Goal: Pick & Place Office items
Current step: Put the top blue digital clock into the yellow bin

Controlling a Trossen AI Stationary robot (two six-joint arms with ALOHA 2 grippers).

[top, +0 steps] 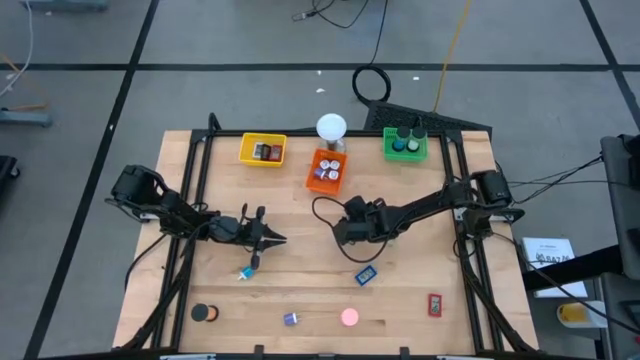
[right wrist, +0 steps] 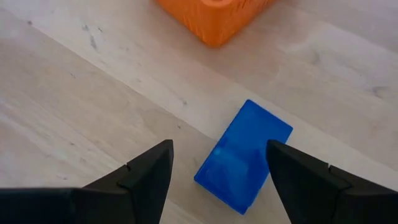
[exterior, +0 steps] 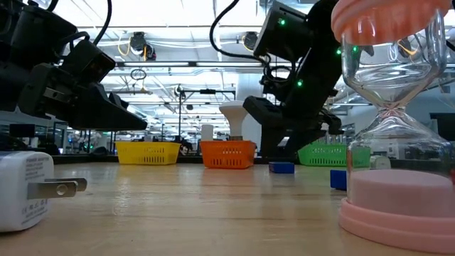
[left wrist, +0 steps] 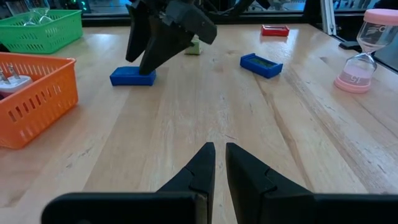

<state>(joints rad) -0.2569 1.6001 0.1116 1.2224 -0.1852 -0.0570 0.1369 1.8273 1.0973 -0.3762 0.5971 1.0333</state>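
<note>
Right now the right hand (right wrist: 217, 168) hangs spread over the blue block (right wrist: 244, 157), its 2 fingers (right wrist: 146, 171) astride; probably rigid, light, best pinched across its narrow sides.

The right gripper (right wrist: 217, 171) hangs over the blue block (right wrist: 244, 157), fingers wide apart, with bare wood on both sides. The orange tray (right wrist: 214, 18) stands near, maybe close enough to bump.

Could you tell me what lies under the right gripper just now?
A blue block lies flat on the table between the open fingers of the right gripper, untouched. The orange tray stands just beyond. The block's underside is hidden.
</note>
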